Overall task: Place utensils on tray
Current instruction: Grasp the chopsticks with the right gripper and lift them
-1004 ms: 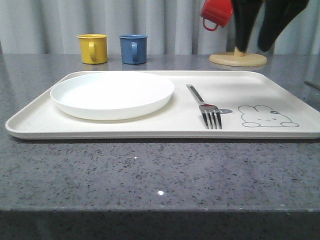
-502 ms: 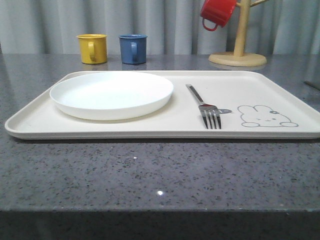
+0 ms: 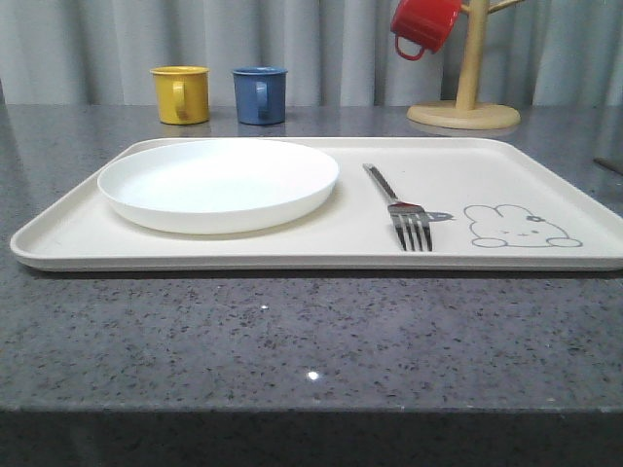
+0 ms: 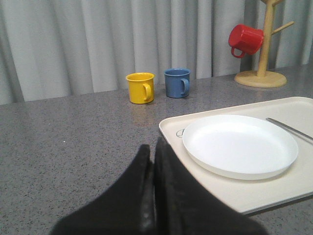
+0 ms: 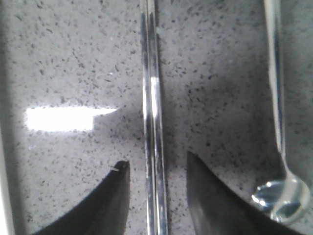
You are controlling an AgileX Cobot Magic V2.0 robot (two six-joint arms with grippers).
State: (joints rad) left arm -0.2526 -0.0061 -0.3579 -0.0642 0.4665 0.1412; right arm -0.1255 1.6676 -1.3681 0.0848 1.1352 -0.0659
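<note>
On the grey counter, right pincer (image 5: 155, 183) spread astride paired chopsticks (image 5: 152, 122), spoon (image 5: 281, 186) beside, left pincer (image 4: 151, 161) pressed together.

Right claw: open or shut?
Open: the right claw has its black fingers apart, straddling the slim silver chopsticks on the speckled counter.

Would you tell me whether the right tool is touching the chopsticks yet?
Apart. In the right wrist view the open right tool straddles the chopsticks, with grey countertop visible between each fingertip and the metal.
</note>
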